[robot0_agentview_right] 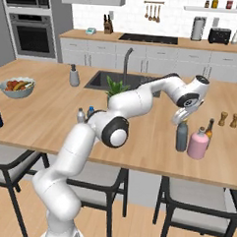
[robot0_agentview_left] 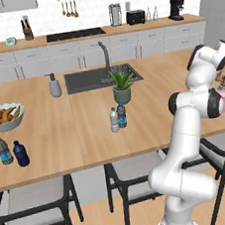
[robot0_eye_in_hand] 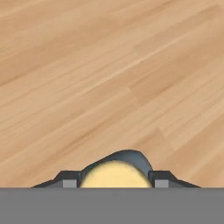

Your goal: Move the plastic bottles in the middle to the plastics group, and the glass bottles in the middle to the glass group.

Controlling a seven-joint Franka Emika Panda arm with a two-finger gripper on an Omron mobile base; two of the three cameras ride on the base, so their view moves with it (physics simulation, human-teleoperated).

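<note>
Base views share island counter, hand view close

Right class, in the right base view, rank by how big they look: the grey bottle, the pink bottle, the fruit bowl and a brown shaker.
1. Pink bottle: looks big.
2. Grey bottle: narrower than the pink bottle, so it looks smaller.
3. Brown shaker: smallest.
Fruit bowl: farther from the camera, so its place is unsure.
</note>
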